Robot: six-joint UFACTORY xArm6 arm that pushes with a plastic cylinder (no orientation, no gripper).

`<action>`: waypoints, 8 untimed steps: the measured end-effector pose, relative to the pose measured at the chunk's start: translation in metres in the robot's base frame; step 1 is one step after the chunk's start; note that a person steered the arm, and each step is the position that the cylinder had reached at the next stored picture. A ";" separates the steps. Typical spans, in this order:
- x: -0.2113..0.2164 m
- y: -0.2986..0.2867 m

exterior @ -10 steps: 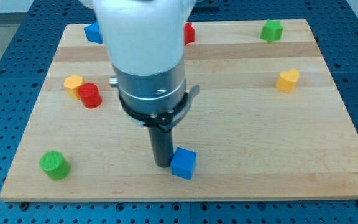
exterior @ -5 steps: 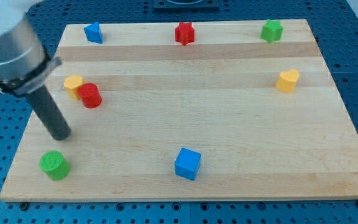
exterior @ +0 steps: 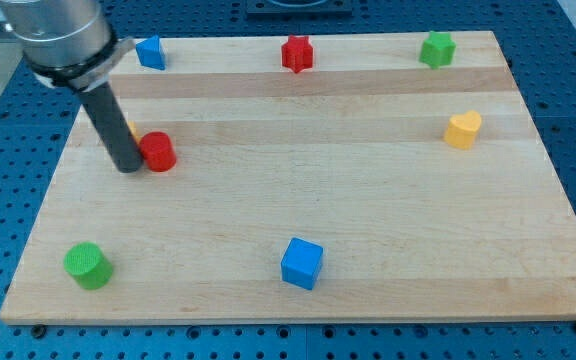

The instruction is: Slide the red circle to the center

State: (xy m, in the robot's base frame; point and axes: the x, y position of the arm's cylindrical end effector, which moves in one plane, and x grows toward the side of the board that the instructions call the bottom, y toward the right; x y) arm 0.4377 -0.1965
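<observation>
The red circle [exterior: 158,152] lies on the wooden board [exterior: 298,170] at the view's left, well left of the middle. My tip [exterior: 128,166] stands right against the red circle's left side. The rod hides most of a yellow block [exterior: 130,129] just behind it, up and left of the red circle.
A blue block [exterior: 150,51], a red star [exterior: 296,53] and a green block [exterior: 436,48] sit along the view's top edge. A yellow heart [exterior: 462,129] is at the right. A green circle [exterior: 88,265] and a blue cube [exterior: 302,263] sit near the bottom.
My tip swung from beside the blue cube over to the left edge, then up to the red circle's left side. The red circle has shifted slightly right.
</observation>
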 end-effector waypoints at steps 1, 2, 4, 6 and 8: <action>-0.007 0.029; -0.027 0.053; -0.084 0.059; -0.084 0.073; -0.043 0.101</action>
State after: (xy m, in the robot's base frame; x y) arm 0.3950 -0.0959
